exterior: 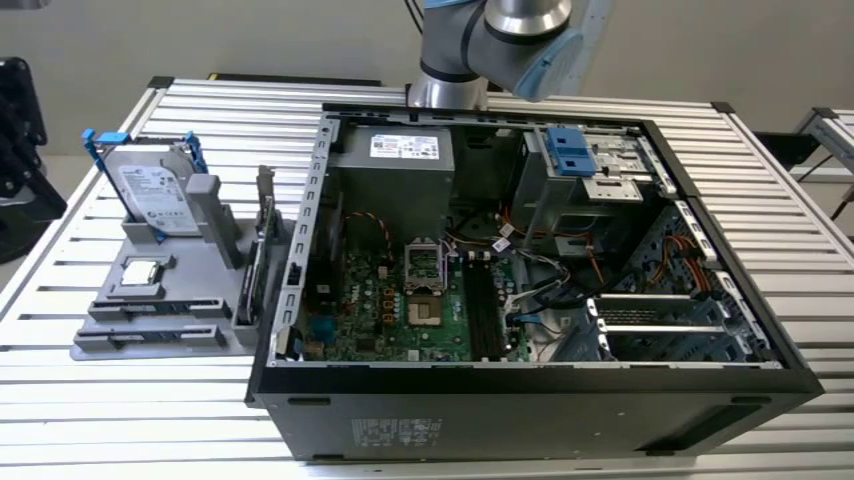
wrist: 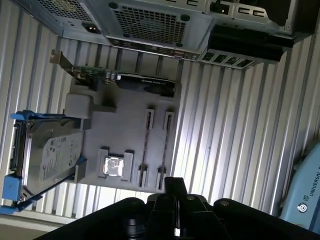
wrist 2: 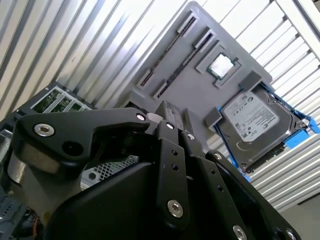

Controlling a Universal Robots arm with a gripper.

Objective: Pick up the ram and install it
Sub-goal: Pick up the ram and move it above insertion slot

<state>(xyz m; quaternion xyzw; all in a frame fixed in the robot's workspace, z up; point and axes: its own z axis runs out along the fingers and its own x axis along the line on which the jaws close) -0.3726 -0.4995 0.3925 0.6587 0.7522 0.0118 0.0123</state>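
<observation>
The ram (wrist: 146,150) shows as a thin dark strip lying edge-on between two end clips of the grey holder (wrist: 125,135), in the slot pair nearest the square chip (wrist: 113,166). In the second wrist view the ram (wrist 2: 182,65) runs along the same holder (wrist 2: 200,95). My gripper (wrist: 175,186) hangs high above the table, off the holder's edge and apart from the ram. Its black fingers (wrist 2: 167,112) stand together with nothing between them. The arm (exterior: 494,40) rises behind the open computer case (exterior: 534,400).
On the holder stand a silver hard drive in a blue frame (exterior: 154,190) and an upright card with a metal bracket (exterior: 263,240). Inside the case lies the green motherboard (exterior: 400,310) with long dark slots (exterior: 478,310), cables and a drive cage (exterior: 594,165). The table is ribbed metal (exterior: 134,400).
</observation>
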